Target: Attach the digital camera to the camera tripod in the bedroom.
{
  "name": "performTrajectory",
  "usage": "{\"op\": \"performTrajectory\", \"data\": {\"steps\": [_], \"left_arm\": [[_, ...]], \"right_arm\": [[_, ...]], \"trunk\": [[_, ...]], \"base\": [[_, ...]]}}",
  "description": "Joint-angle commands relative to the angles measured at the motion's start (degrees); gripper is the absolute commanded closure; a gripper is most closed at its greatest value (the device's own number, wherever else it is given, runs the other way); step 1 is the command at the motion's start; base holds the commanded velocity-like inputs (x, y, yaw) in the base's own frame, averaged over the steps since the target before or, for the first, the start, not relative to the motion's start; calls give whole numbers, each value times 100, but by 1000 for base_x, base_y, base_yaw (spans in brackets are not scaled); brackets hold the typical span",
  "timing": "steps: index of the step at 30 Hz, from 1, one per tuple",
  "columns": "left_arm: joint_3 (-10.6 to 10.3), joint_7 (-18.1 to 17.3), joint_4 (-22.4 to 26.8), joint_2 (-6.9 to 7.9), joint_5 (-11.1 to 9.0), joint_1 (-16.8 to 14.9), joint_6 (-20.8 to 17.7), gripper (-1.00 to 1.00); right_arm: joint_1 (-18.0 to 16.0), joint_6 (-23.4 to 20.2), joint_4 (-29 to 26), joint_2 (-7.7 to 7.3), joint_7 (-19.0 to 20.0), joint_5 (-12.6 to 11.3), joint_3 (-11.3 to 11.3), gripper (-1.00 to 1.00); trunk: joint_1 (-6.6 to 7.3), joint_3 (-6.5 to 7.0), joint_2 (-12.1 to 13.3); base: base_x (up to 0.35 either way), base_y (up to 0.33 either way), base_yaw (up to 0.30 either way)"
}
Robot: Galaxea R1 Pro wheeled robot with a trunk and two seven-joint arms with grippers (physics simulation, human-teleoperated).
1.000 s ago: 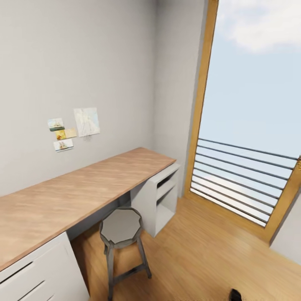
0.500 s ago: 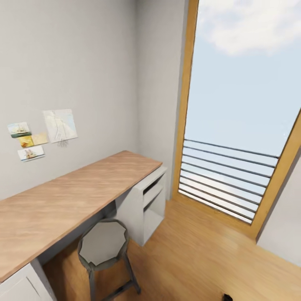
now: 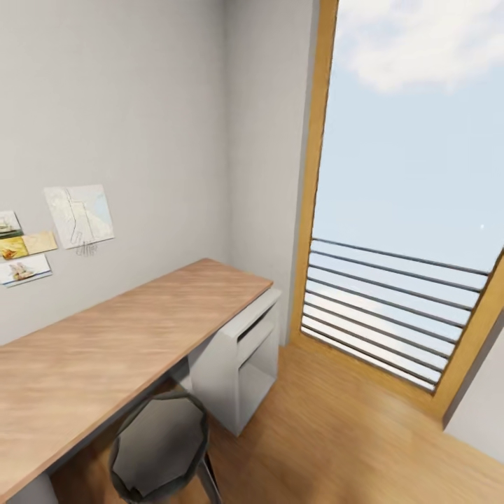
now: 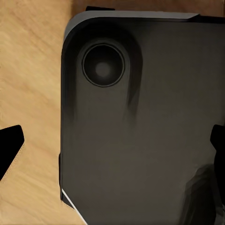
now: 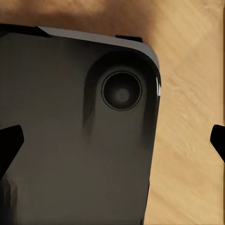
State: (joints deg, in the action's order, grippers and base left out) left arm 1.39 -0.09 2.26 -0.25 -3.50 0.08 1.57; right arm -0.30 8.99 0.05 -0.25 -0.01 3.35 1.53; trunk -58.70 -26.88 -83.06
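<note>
Camera has swung right along the desk; both grippers empty.

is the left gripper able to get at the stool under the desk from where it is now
Probably not. The left gripper hangs open over the robot's dark base and the floor, while the stool sits tucked partly under the desk.

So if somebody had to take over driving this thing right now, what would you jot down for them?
Left gripper: open, holding nothing, above the robot's dark base.
Right gripper: open, likewise empty.
Head view: wood-topped desk, grey stool tucked under it, tall window, light wood floor.
Digital camera and tripod: not located yet.
Done: nothing visibly.
Left: find the camera, pick it up, find the tripod, attach it.
</note>
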Motion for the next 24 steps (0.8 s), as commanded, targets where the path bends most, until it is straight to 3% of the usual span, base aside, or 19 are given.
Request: {"op": "performTrajectory", "data": {"steps": [1,16,24], "left_arm": [[10,-2,4,-1,-37,1,10,-100],[11,0,10,-4,-37,1,18,-100],[11,-3,11,-10,-37,1,27,-100]], "right_arm": [[-4,16,4,-1,-3,34,12,-100],[-4,18,4,13,-13,26,-2,-100],[-5,16,4,11,-16,26,-3,-100]], "trunk": [[-3,-5,-2],[-3,-5,-2],[-3,-5,-2]], "base": [[322,0,0],[307,-36,-37],[44,-15,-231]]}}
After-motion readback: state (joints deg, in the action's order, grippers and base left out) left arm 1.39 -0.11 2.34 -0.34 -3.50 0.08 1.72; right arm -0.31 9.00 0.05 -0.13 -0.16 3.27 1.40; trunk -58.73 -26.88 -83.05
